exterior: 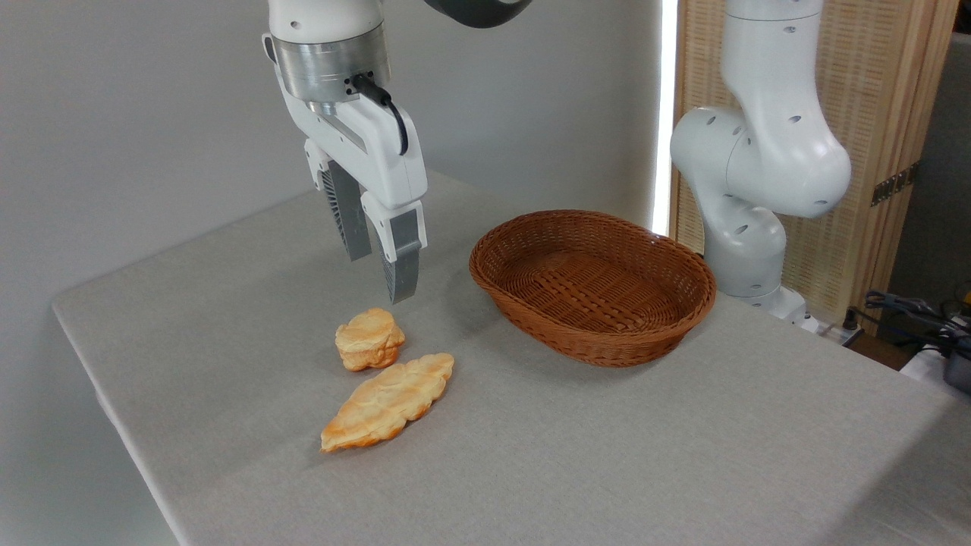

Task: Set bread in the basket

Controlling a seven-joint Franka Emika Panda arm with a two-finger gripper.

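The bread [369, 338], a small chunky golden-orange bun with a pale lumpy top, lies on the grey tablecloth left of centre. My gripper [377, 278] hangs well above and slightly behind it, fingers pointing down and open, with nothing between them. The basket [686, 267], an oval reddish-brown wicker one, stands to the right of the gripper and holds nothing.
A longer, flat leaf-shaped golden pastry [388, 401] lies right in front of the bun, nearly touching it. The arm's white base [747, 174] rises behind the basket at the right. The table's left edge [98, 379] runs well away from the bun's side.
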